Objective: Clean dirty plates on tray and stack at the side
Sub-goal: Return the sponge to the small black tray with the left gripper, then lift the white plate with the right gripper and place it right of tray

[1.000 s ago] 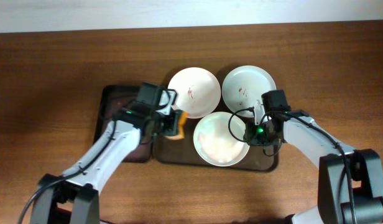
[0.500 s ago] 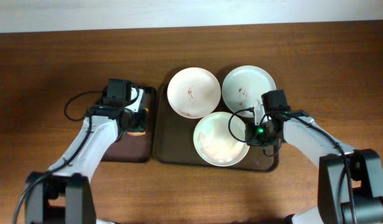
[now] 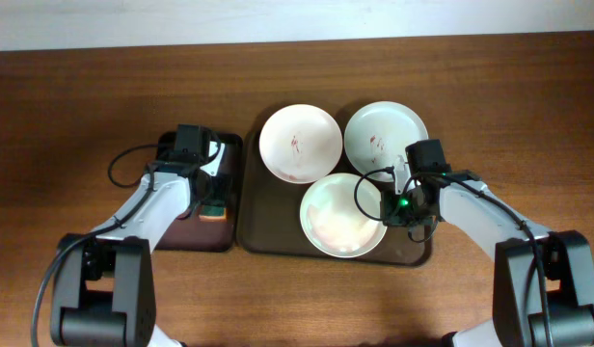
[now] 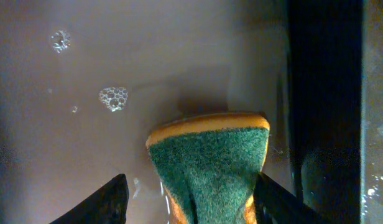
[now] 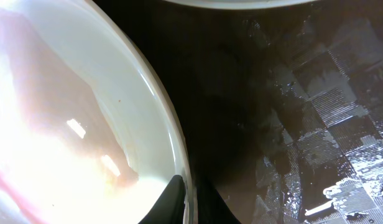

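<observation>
Three white plates lie on the dark brown tray (image 3: 266, 229): a red-smeared plate (image 3: 299, 143) at the back left, a second smeared plate (image 3: 386, 135) at the back right, and a front plate (image 3: 341, 214) with a pinkish smear. My right gripper (image 3: 386, 206) (image 5: 190, 202) is shut on the front plate's (image 5: 86, 124) right rim, one finger inside and one outside. My left gripper (image 3: 208, 195) (image 4: 193, 205) stands open over the smaller tray, with a green and orange sponge (image 4: 210, 155) (image 3: 216, 209) lying loose between its fingers.
The smaller black-rimmed tray (image 3: 181, 233) sits just left of the big tray, its wet brown floor (image 4: 86, 137) dotted with foam. The big tray's floor (image 5: 316, 124) is wet beside the plate. Bare wooden table (image 3: 85, 96) surrounds both trays.
My left arm carried the sponge from the big tray leftward to the smaller tray, then opened and let it go. The right gripper has stayed clamped on the front plate's rim.
</observation>
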### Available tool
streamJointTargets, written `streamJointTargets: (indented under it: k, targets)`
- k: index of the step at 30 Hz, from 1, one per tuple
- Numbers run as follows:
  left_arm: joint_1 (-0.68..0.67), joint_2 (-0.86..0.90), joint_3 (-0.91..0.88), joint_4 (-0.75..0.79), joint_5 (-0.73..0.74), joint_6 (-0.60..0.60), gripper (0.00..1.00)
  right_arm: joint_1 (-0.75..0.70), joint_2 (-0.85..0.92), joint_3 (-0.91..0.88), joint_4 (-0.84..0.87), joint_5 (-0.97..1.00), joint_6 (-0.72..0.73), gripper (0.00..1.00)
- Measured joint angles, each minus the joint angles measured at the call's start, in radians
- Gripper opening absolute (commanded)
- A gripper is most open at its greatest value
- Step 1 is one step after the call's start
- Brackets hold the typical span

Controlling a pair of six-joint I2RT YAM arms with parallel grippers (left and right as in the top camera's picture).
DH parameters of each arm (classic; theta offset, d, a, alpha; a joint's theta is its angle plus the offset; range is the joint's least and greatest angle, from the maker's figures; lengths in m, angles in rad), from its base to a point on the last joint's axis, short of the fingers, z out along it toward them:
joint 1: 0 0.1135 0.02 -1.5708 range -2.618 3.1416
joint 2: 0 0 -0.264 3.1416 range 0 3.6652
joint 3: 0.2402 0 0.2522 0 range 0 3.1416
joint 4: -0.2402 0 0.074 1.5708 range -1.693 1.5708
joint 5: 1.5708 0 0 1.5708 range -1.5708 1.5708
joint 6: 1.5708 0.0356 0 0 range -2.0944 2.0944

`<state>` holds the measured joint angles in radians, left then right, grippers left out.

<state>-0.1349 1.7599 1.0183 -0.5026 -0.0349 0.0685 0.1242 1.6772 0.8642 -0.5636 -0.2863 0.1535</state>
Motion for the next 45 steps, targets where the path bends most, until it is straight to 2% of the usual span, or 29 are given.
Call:
streamJointTargets:
  k: [1, 3, 4, 5, 8, 9, 10, 11, 15, 16, 18, 19, 20, 21, 24, 25, 27, 29, 40, 41, 42, 43, 44, 45]
  targets:
    - [0.000, 0.009, 0.000, 0.005, 0.000, 0.000, 0.55, 0.000, 0.000, 0.000, 0.000, 0.000, 0.000, 0.11]
    - [0.000, 0.047, 0.000, 0.021, 0.005, 0.000, 0.27, 0.000, 0.000, 0.000, 0.000, 0.000, -0.001, 0.11]
    - [0.000, 0.051, 0.000, 0.026, 0.012, -0.003, 0.06, 0.000, 0.000, 0.000, 0.000, 0.000, 0.000, 0.11]
    - [0.000, 0.051, 0.000, 0.038, 0.020, 0.000, 0.00, 0.000, 0.000, 0.000, 0.000, 0.000, 0.000, 0.11]
    - [0.000, 0.051, 0.000, 0.055, 0.024, 0.002, 0.00, 0.000, 0.000, 0.000, -0.006, 0.000, -0.001, 0.11]
    - [0.000, 0.051, 0.001, 0.055, 0.024, 0.003, 0.11, 0.000, 0.000, 0.000, -0.006, 0.000, 0.000, 0.10]
    - [0.000, 0.051, 0.005, 0.050, 0.024, 0.003, 0.51, 0.000, 0.000, 0.000, -0.007, 0.000, 0.000, 0.11]
    - [0.000, 0.051, 0.013, 0.043, 0.024, -0.002, 0.55, 0.000, 0.000, 0.000, -0.007, 0.000, 0.000, 0.10]
    - [0.000, 0.051, 0.045, -0.063, 0.024, 0.003, 0.57, 0.000, 0.000, 0.000, -0.008, 0.000, -0.001, 0.11]
    - [0.000, 0.051, 0.047, -0.108, 0.024, 0.003, 0.57, 0.000, 0.000, 0.000, -0.008, 0.000, 0.000, 0.11]
    - [0.000, 0.051, 0.047, -0.158, 0.027, 0.003, 0.42, 0.000, 0.001, 0.000, -0.008, 0.000, -0.001, 0.10]
    - [0.000, 0.051, 0.048, -0.173, 0.027, 0.004, 0.20, 0.000, 0.001, 0.000, -0.007, 0.000, 0.000, 0.11]
    - [0.000, 0.051, 0.048, -0.180, 0.027, 0.006, 0.03, 0.000, 0.001, 0.000, -0.007, 0.000, 0.000, 0.11]
    - [0.000, 0.051, 0.048, -0.182, 0.027, 0.000, 0.00, 0.000, 0.001, 0.000, -0.007, 0.000, -0.001, 0.10]
    - [0.000, 0.051, 0.048, -0.177, 0.027, 0.003, 0.00, 0.000, 0.001, 0.000, -0.007, 0.000, -0.001, 0.10]
    - [0.000, 0.051, 0.049, -0.179, 0.027, 0.003, 0.26, 0.000, 0.001, 0.000, -0.007, 0.000, 0.000, 0.11]
    - [0.000, 0.051, 0.059, -0.195, 0.027, 0.004, 0.52, 0.000, 0.001, 0.000, -0.008, 0.000, 0.000, 0.11]
    - [0.000, 0.050, 0.081, -0.203, 0.023, 0.006, 0.67, 0.000, 0.001, 0.000, -0.008, 0.000, 0.000, 0.10]
    - [0.000, 0.042, 0.138, -0.079, 0.031, 0.003, 0.72, 0.000, 0.002, 0.000, -0.007, 0.000, 0.000, 0.11]
    - [0.000, 0.060, 0.138, -0.070, 0.031, 0.003, 0.70, 0.000, 0.002, 0.000, -0.007, 0.000, 0.000, 0.11]
    - [0.000, 0.075, 0.138, -0.065, 0.034, 0.003, 0.53, 0.000, 0.002, 0.000, -0.007, 0.000, 0.000, 0.11]
    - [0.000, 0.096, 0.138, -0.058, 0.039, 0.003, 0.17, 0.000, 0.002, 0.000, -0.008, 0.000, 0.000, 0.11]
    - [0.000, 0.111, 0.137, -0.057, 0.045, 0.002, 0.00, 0.000, 0.002, 0.000, -0.007, 0.000, -0.001, 0.11]
    - [0.000, 0.121, 0.137, -0.055, 0.047, 0.001, 0.00, 0.000, 0.002, 0.000, -0.008, 0.000, -0.001, 0.11]
